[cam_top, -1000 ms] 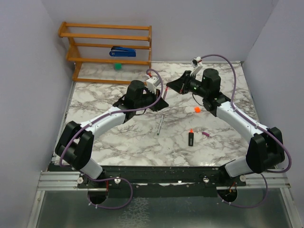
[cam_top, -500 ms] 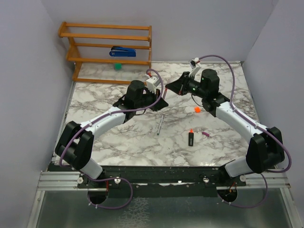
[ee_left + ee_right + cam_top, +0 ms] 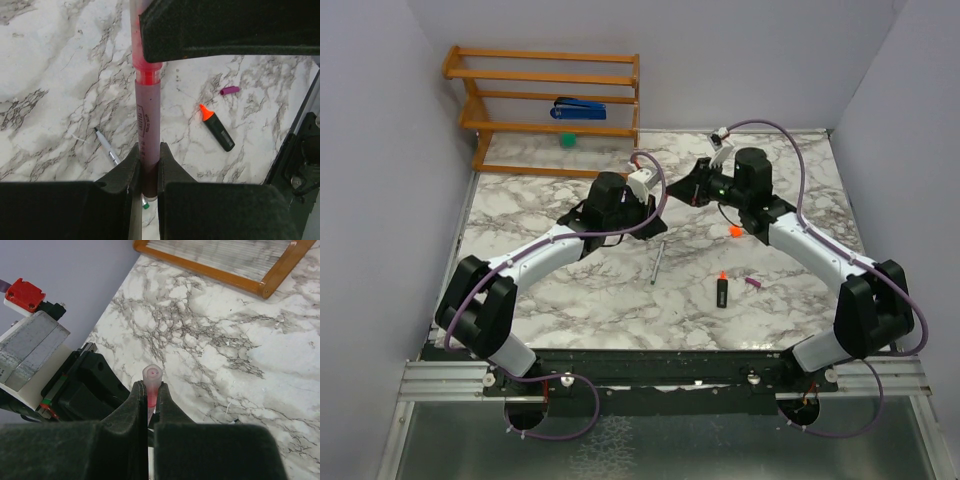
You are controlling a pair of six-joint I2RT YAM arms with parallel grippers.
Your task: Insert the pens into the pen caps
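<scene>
Pink pen meets its cap up in the air: no. 1 of 3.

We see the L gripper (image 3: 148, 165) shut tight on the pink pen (image 3: 147, 115) and the R gripper (image 3: 148, 400) pinching the pale pink cap (image 3: 152, 374) over the far middle of the table (image 3: 550, 290). Is it pushed fully on? We can't tell. Left to do: silver pen (image 3: 657, 262), black marker (image 3: 721, 290), orange cap (image 3: 734, 232) and magenta cap (image 3: 753, 283), all loose. Only the top view shows the orange cap. Only the R wrist view shows the pink cap's round end.

A robot lab cell: plain partition walls (image 3: 380, 150) box in a marble-print table (image 3: 580, 295), and two arms (image 3: 545, 248) are bolted to a metal rail (image 3: 650, 370) along its near edge.
</scene>
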